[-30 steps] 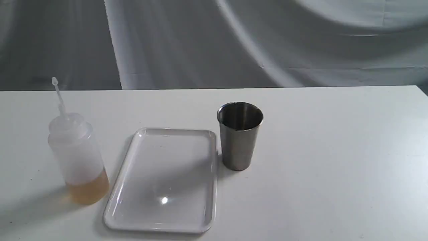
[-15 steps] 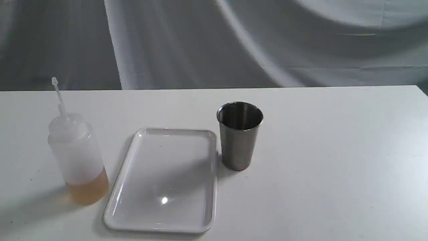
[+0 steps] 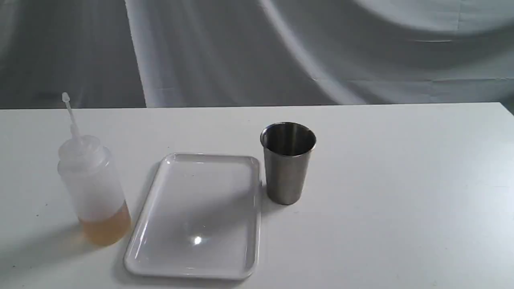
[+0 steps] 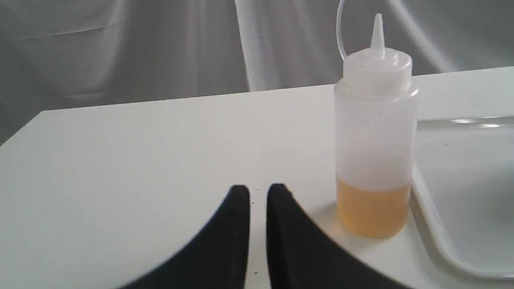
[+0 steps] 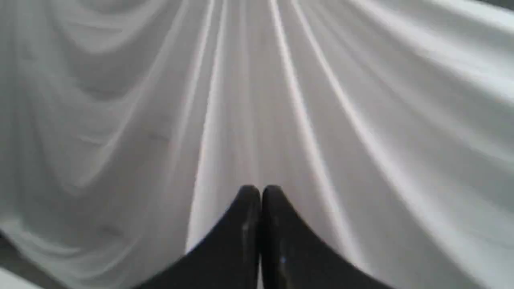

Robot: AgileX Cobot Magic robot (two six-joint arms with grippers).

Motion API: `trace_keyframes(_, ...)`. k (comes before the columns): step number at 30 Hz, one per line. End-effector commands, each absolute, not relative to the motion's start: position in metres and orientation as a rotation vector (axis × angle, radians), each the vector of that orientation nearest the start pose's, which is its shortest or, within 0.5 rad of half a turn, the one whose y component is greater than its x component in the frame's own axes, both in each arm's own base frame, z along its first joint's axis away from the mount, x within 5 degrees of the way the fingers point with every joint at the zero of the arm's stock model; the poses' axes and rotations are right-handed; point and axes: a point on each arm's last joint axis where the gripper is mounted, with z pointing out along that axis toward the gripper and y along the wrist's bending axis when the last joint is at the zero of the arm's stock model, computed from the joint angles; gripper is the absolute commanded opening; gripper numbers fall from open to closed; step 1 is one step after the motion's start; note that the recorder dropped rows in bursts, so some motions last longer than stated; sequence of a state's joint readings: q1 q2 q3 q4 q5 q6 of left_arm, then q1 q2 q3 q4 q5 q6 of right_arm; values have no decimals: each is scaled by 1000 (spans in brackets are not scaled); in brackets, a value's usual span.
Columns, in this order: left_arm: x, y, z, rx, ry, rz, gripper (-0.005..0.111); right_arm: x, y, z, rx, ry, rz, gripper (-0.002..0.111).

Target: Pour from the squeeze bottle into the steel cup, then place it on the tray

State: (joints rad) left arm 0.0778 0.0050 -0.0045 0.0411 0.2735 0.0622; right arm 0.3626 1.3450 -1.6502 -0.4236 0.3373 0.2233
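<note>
The squeeze bottle (image 3: 94,188) stands upright at the table's left, with amber liquid in its bottom third and its thin nozzle pointing up. Just right of it lies the white tray (image 3: 200,208), bare. The steel cup (image 3: 287,168) stands upright by the tray's far right corner. Neither gripper shows in the exterior view. In the left wrist view my left gripper (image 4: 258,190) hovers low over the table, short of the bottle (image 4: 375,140) and off to its side, its fingers almost together with nothing between them. The tray's edge (image 4: 461,180) lies just right of the bottle. My right gripper (image 5: 261,190) is shut and empty, facing the cloth.
The white table (image 3: 401,200) runs wide to the right of the cup; its back edge meets a draped grey cloth backdrop (image 3: 281,52). The table's left corner (image 4: 40,116) shows in the left wrist view.
</note>
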Motion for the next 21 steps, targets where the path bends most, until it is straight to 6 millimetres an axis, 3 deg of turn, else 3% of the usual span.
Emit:
trace_keyframes(1, 55, 5, 189, 9, 1751, 141, 8, 280, 118, 512, -355, 1559, 126, 0)
trace_keyframes(9, 55, 5, 189, 9, 1751, 141, 8, 302, 172, 446, -524, 1580, 225, 0)
trace_keyframes(21, 55, 5, 189, 9, 1751, 141, 8, 305, 235, 340, -602, 1631, 484, 0)
